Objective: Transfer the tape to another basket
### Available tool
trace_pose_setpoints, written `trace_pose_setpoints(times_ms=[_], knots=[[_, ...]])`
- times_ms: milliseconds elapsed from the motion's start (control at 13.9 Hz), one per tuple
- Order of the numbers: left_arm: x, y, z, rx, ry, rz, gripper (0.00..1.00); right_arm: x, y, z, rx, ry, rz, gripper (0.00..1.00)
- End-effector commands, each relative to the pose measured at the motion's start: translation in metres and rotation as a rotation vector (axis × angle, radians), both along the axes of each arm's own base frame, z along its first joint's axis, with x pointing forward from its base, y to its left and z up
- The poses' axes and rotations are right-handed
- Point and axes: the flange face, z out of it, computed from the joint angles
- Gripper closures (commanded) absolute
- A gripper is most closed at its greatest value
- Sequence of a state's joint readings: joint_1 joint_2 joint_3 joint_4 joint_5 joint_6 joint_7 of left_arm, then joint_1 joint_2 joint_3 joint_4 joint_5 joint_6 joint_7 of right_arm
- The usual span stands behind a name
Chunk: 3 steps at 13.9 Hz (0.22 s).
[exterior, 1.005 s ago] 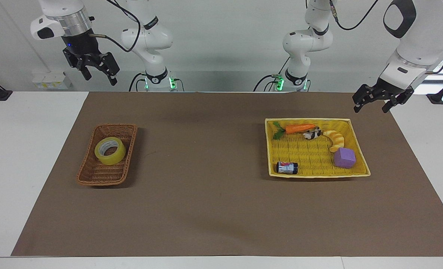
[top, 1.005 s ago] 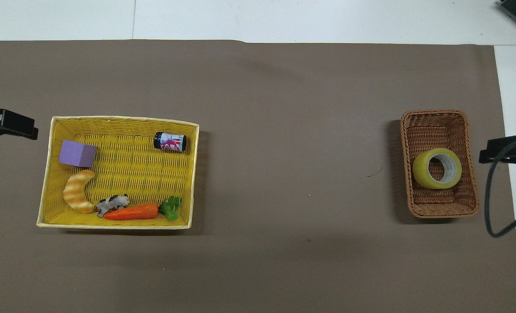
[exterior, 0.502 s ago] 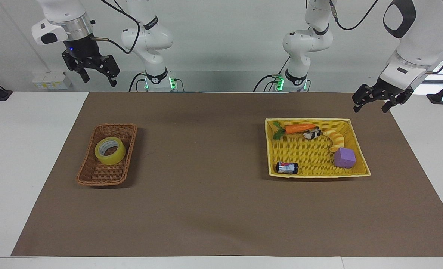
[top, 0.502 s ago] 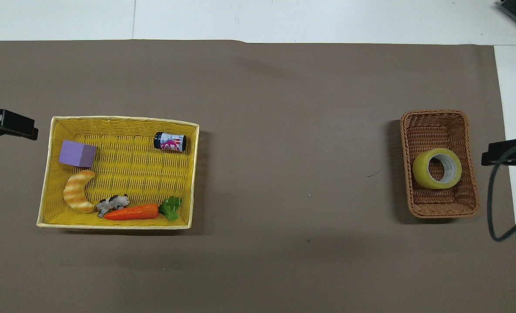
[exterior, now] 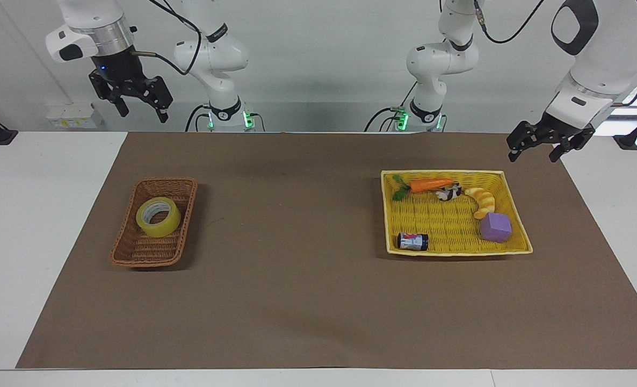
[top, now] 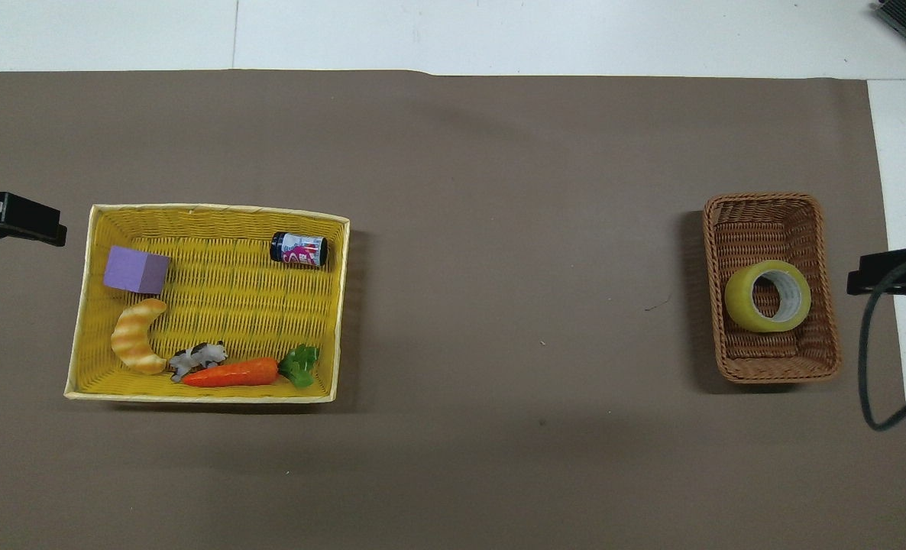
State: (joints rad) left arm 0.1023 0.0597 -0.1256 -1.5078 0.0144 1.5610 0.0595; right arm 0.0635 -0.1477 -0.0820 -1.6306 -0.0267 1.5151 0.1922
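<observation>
The tape (exterior: 158, 216) (top: 768, 296), a yellow roll with a pale core, lies in the brown wicker basket (exterior: 136, 252) (top: 758, 210) at the right arm's end of the table. My right gripper (exterior: 142, 114) (top: 892, 271) hangs high in the air, off to the side of that basket, open and holding nothing. At the left arm's end of the table sits the yellow basket (exterior: 388, 215) (top: 216, 209). My left gripper (exterior: 533, 157) (top: 17, 219) is open just outside that basket's corner, over the mat's edge, with nothing in it.
Inside the yellow basket are a dark can (top: 298, 249), a purple cube (top: 137, 270), a croissant (top: 137, 336), a small animal figure (top: 197, 357) and a toy carrot (top: 231, 373). A brown mat (top: 499, 229) covers the table between the two baskets.
My right gripper has stayed almost exactly where it was, off to the side of the brown basket. The left gripper, the tape and both baskets have not moved.
</observation>
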Motion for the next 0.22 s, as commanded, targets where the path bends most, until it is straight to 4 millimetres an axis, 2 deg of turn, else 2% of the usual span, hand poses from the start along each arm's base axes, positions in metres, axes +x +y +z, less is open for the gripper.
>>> trace_pose_setpoints(times_ms=[0, 144], knots=[[-0.0085, 0.0046, 0.0013, 0.019, 0.006, 0.0, 0.0, -0.0043, 0.0002, 0.0064, 0.005, -0.011, 0.019, 0.0], [-0.0083, 0.0061, 0.0015, 0.018, 0.004, 0.004, 0.0, -0.0047, 0.0026, 0.0097, 0.013, -0.016, 0.012, 0.0]])
